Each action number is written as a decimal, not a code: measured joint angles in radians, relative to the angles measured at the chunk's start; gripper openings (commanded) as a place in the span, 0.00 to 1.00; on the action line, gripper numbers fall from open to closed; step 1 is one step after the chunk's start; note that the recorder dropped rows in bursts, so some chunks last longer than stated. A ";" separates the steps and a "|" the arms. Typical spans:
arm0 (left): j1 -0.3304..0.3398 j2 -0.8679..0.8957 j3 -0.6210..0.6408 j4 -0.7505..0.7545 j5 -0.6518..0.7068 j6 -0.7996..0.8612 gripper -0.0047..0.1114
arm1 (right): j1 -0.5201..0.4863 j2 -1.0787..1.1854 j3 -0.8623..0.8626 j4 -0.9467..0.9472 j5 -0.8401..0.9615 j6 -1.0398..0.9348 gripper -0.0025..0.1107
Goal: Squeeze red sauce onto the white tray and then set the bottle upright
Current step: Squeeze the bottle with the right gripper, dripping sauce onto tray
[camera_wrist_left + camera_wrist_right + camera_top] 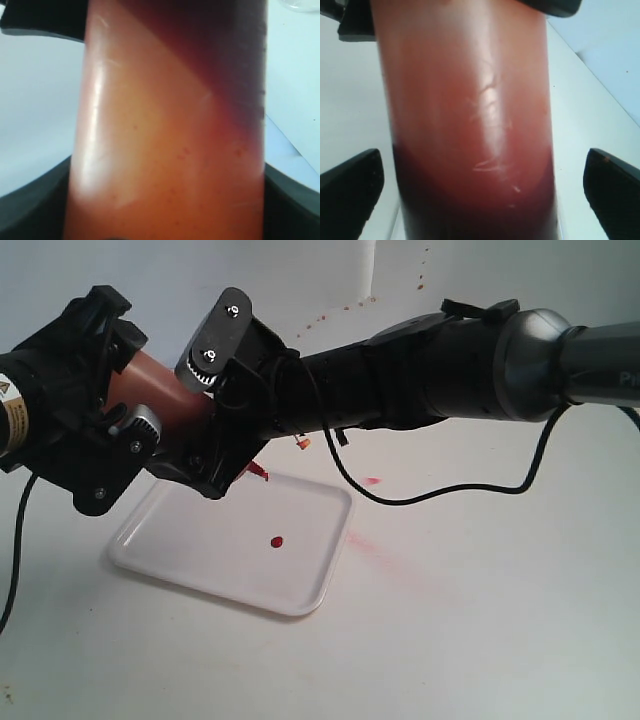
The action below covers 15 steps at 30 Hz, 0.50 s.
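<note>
The bottle (160, 390) is held tilted above the white tray (190, 550), its red-stained nozzle (260, 472) pointing down over the tray's far edge. My left gripper (118, 435) is shut on the bottle's body; its fingers (30, 200) press both sides of the bottle (165, 125). My right gripper (215, 410) reaches across and straddles the bottle (470, 100). It is open, with its fingers (350, 187) standing clear of the sides. A small round blob of red sauce (277, 541) lies near the tray's middle.
A faint pinkish smear (365, 542) and a pale pink speck (373, 481) mark the table right of the tray. A black cable (440, 496) hangs under the right arm. Tiny reddish specks (330, 315) dot the back wall.
</note>
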 measured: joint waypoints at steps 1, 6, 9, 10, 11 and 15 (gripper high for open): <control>0.000 0.000 0.000 0.000 0.000 0.002 0.04 | 0.000 0.000 0.000 -0.002 0.000 0.000 0.81; 0.000 0.000 0.000 0.000 0.000 0.002 0.04 | 0.000 0.000 0.000 -0.031 0.000 0.026 0.23; -0.001 0.000 0.000 0.000 0.000 0.002 0.04 | 0.000 0.000 0.000 -0.057 0.000 0.033 0.03; -0.001 0.000 0.000 0.000 0.000 0.002 0.04 | 0.000 0.000 0.000 -0.062 0.000 0.039 0.03; -0.001 0.000 0.002 0.000 -0.002 0.002 0.04 | 0.000 0.000 0.000 -0.065 0.000 0.040 0.03; -0.002 0.000 0.002 -0.003 -0.002 0.002 0.04 | 0.000 0.000 0.000 -0.072 0.000 0.045 0.03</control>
